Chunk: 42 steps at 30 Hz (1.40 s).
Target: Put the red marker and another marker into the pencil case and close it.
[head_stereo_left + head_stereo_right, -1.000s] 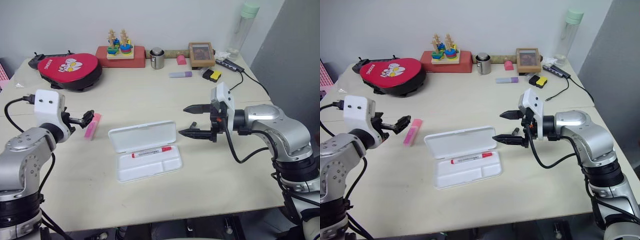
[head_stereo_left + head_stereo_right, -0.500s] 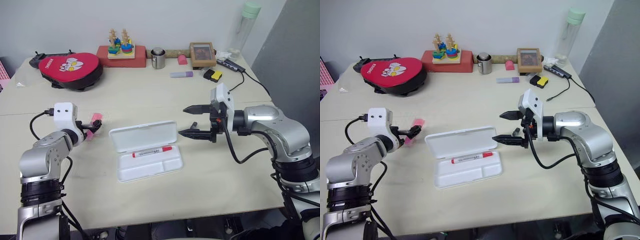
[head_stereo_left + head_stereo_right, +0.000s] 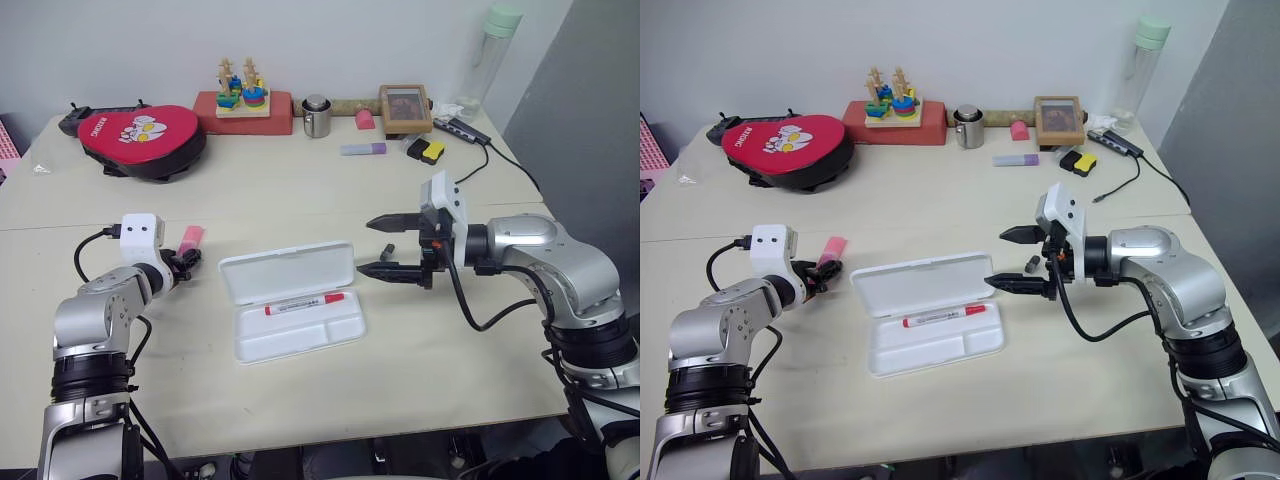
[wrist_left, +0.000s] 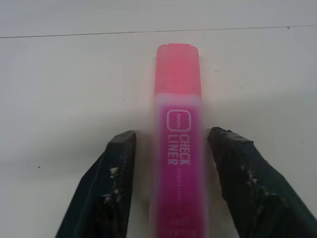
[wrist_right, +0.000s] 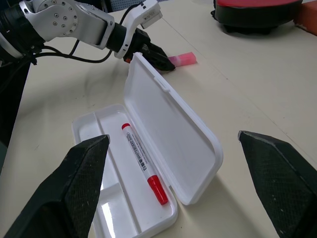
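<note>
Head view: the open pencil case (image 3: 290,300) lies mid-table with one red marker (image 3: 303,303) inside. Left of it lies one pink highlighter (image 3: 189,238), the left gripper (image 3: 180,265) at its near end. The right gripper (image 3: 383,247) hovers, fingers apart.

Left wrist view: two fingers (image 4: 115,168) straddle the highlighter without gripping yet. Closing squarely on its flat sides should prevent twisting.
</note>
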Each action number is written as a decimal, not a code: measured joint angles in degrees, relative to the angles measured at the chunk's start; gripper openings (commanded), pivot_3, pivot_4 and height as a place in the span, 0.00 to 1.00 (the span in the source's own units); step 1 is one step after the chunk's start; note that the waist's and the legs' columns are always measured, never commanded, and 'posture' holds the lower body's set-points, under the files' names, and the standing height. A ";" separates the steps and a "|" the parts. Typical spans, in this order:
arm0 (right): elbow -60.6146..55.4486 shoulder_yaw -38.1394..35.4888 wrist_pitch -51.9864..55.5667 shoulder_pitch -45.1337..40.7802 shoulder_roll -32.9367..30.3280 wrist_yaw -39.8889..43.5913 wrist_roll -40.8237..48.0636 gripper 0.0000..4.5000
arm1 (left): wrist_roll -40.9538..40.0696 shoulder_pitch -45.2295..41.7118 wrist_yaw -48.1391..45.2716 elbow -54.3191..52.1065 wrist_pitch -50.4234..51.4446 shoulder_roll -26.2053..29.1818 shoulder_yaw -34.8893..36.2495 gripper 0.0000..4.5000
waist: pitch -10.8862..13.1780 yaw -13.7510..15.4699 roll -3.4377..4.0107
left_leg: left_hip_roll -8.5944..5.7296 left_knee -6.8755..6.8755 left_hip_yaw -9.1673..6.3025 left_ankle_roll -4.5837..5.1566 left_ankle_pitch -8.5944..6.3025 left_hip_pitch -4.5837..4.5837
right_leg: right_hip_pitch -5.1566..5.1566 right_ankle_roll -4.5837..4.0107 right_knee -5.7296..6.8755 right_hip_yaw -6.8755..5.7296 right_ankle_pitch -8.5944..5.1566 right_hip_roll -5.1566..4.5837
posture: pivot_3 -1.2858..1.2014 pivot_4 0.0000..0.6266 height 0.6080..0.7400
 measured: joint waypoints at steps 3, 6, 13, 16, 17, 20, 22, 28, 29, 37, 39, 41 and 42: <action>-0.08 0.00 0.39 0.00 0.00 -0.01 0.01 0.97 | 0.03 0.00 0.03 -0.01 -0.01 0.00 0.01 0.26 | 0.00 0.00 0.00 | 0.00 0.00 0.00 0.00 0.00 0.00 | 0.00 0.00 0.00 0.00 0.00 0.00 | 0.52 0.24 1.00; -0.37 0.00 0.45 0.03 0.00 -0.02 0.01 0.97 | 0.02 0.00 0.06 -0.02 0.00 0.00 0.02 0.26 | 0.00 0.00 0.00 | 0.00 0.00 0.00 0.00 0.00 0.00 | 0.00 0.00 0.00 0.00 0.00 0.00 | 0.52 0.24 1.00; -0.46 0.00 0.46 0.28 0.20 -0.09 0.03 0.97 | 2.00 0.56 1.43 -2.02 -2.51 0.03 0.07 0.26 | 0.00 0.04 -0.01 | 0.00 0.00 -0.01 0.00 0.00 -0.02 | 0.00 -0.01 -0.01 0.00 0.01 -0.01 | 0.52 0.24 1.00; -0.46 0.00 0.50 0.37 0.23 -0.14 0.03 0.97 | 3.30 0.59 1.29 -6.23 -4.98 1.68 0.08 0.26 | 0.00 0.07 -0.01 | 0.00 0.00 -0.01 0.00 0.00 -0.03 | -0.01 -0.01 -0.02 -0.01 0.01 -0.01 | 0.52 0.24 1.00; -0.47 0.00 0.50 0.38 0.23 -0.14 0.04 0.97 | 3.39 0.58 0.89 -8.00 -5.30 2.56 0.12 0.26 | 0.00 0.06 -0.01 | 0.00 0.00 0.00 0.00 0.00 -0.03 | -0.01 -0.01 -0.02 0.00 0.01 -0.01 | 0.52 0.24 1.00; -0.47 0.00 0.48 0.38 0.22 -0.11 0.04 0.97 | 3.25 0.83 -1.69 -13.29 -5.41 5.18 0.23 0.26 | 0.00 0.06 -0.01 | 0.00 0.00 0.01 0.00 0.00 -0.02 | -0.01 0.01 -0.02 0.00 0.00 -0.01 | 0.52 0.24 1.00; -0.47 0.00 0.48 0.39 0.20 -0.10 0.04 0.97 | 3.32 1.17 -3.28 -15.77 -5.59 6.50 0.22 0.26 | 0.00 0.05 0.00 | 0.00 -0.01 0.01 0.00 0.00 -0.02 | 0.00 0.03 -0.02 0.00 -0.02 -0.01 | 0.52 0.24 1.00; -0.47 0.00 0.47 0.52 0.15 0.03 0.05 0.97 | 2.63 1.75 -8.96 -23.81 -6.96 9.52 -0.71 0.26 | 0.00 0.11 -0.03 | 0.00 0.00 0.00 0.00 0.00 -0.06 | -0.01 0.06 -0.05 -0.01 -0.04 -0.01 | 0.52 0.24 1.00; -0.47 0.00 0.47 0.53 0.14 0.09 0.05 0.97 | 1.54 0.77 -10.39 -25.93 -6.96 10.07 -0.71 0.26 | 0.00 0.21 -0.03 | 0.00 0.00 0.00 0.00 0.00 -0.07 | -0.01 0.07 -0.06 -0.01 -0.04 -0.01 | 0.52 0.24 1.00; -0.37 0.00 0.34 0.52 -0.36 0.53 -0.09 0.97 | -7.37 1.31 -22.52 -38.03 -6.48 15.04 -0.80 0.26 | 0.01 -0.01 -0.01 | 0.01 -0.02 0.07 0.00 0.00 -0.04 | -0.03 0.25 -0.06 0.04 -0.15 0.00 | 0.52 0.24 1.00; -0.37 0.05 0.29 0.51 -0.34 0.54 -0.10 0.97 | -10.91 2.63 -26.51 -41.67 -6.13 16.25 -0.78 0.26 | 0.01 0.00 -0.01 | 0.01 -0.02 0.07 0.00 0.00 -0.04 | -0.02 0.25 -0.07 0.04 -0.15 0.00 | 0.52 0.24 1.00; -0.31 0.06 0.28 0.51 -0.36 0.55 -0.11 0.97 | -12.81 5.52 -30.13 -43.99 -6.25 18.09 -0.89 0.26 | 0.02 -0.10 0.01 | 0.01 -0.02 0.10 0.00 0.00 0.00 | -0.02 0.25 -0.05 0.07 -0.15 0.00 | 0.52 0.24 1.00; -0.27 0.06 0.26 0.51 -0.37 0.56 -0.12 0.97 | -13.05 6.92 -31.53 -44.25 -6.44 18.62 -1.17 0.26 | 0.02 -0.12 0.01 | 0.02 -0.02 0.10 0.00 0.00 0.01 | -0.02 0.25 -0.04 0.07 -0.16 0.01 | 0.52 0.24 1.00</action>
